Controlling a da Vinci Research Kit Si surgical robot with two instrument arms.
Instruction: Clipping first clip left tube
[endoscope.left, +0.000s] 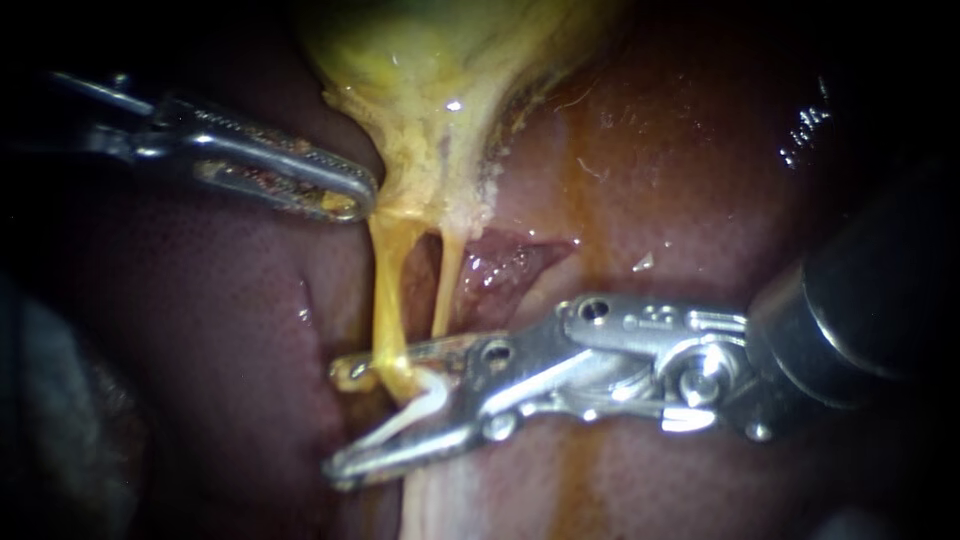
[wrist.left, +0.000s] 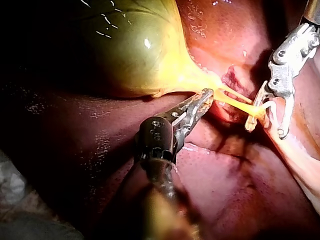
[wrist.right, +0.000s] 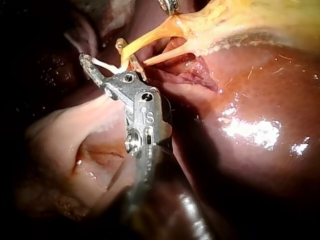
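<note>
- The liver (endoscope.left: 700, 180) is the largest thing in view, dark red and wet, and lies under and around everything else.
- The gallbladder (endoscope.left: 440, 60) sits on it, yellow-green, and narrows to a pale neck from which 2 thin tubes run down.
- The right instrument (endoscope.left: 340, 422) reaches across the liver to the lower end of those tubes. Its 2 jaws stand wide apart, and as far as I can see they carry the clip between them.
- The left instrument (endoscope.left: 355, 192) has its tip at the edge of the gallbladder's neck, just above where the tubes begin. Its jaws lie close together and appear to pinch a bit of yellow tissue there, which looks to keep the tubes taut.
- The left tube (endoscope.left: 385, 290), the task's own, is a yellow strand that hangs from the neck and passes between the right instrument's jaws, back from their tips, by the clip's bend.
- The right tube (endoscope.left: 447, 280) is paler and thinner. It runs just beside the left tube and, seen from the endoscope, ends behind the upper jaw, outside the gap.
- The clip (endoscope.left: 425, 400) is white and open. One leg lies along the lower jaw and its bend curves round the left tube.
- Progress, as I judge it: the approach and placing look done, with 1 tube framed. The squeeze that shuts the clip is left, and so is the release.
</note>
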